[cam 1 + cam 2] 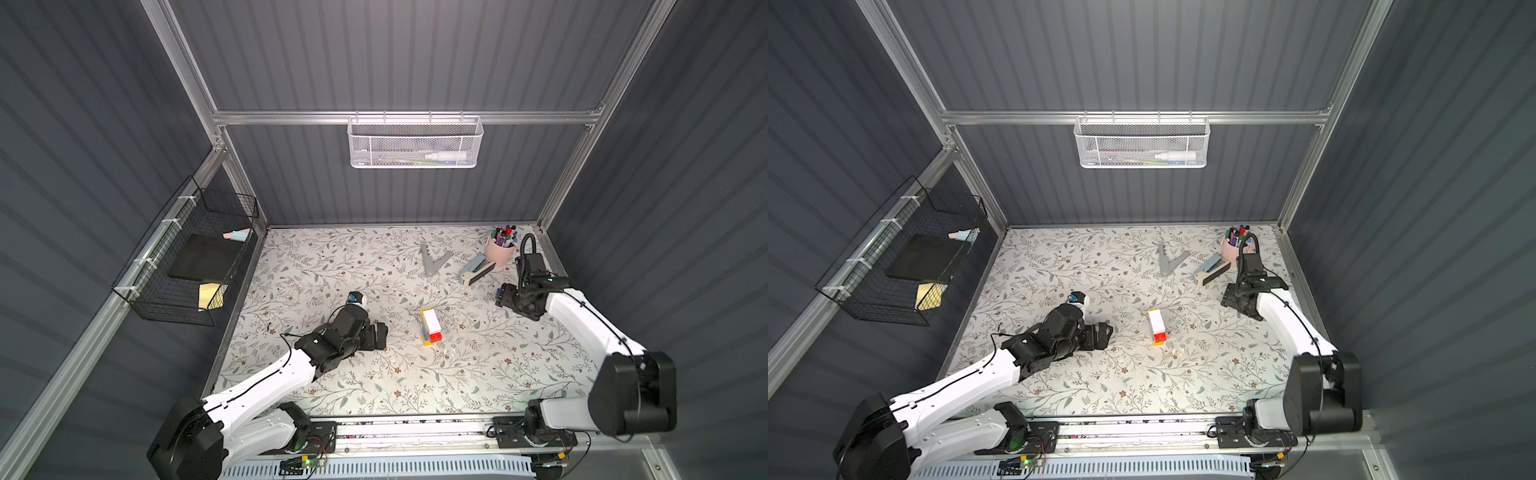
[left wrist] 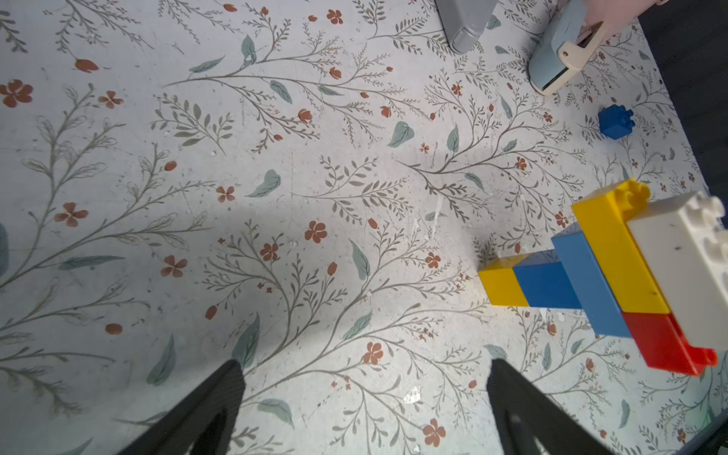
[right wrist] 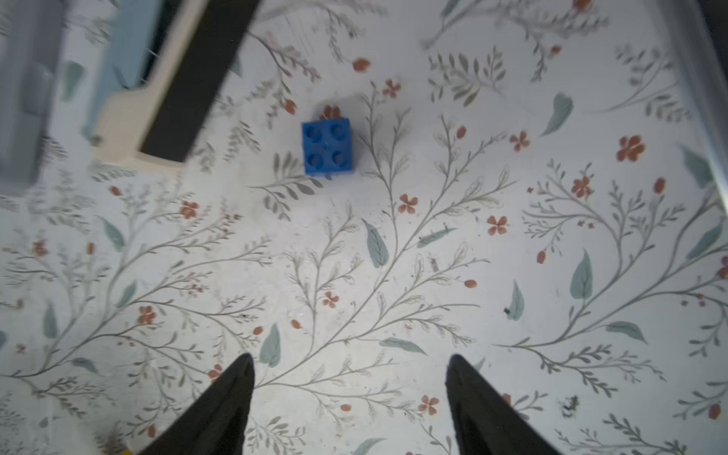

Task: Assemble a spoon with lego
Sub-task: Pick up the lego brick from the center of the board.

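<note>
Grey V-shaped piece (image 1: 434,262), pale blue tool (image 1: 478,270) and pink pen cup (image 1: 500,254) sit beyond the spoon (image 1: 430,327). A loose blue brick (image 3: 327,146) lies off to its right. The spoon looks upright mid-mat, handle tip down, long axis vertical, white brick on top. Floral mat (image 1: 332,257), dark ribbed walls (image 1: 395,62). The left gripper (image 2: 366,364) is just left of it and the right gripper (image 3: 350,360) well right, both with jaws apart.

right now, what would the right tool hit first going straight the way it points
Likely the loose blue brick, ahead in line with the open right tool; depth is unclear, so perhaps the table first.
</note>
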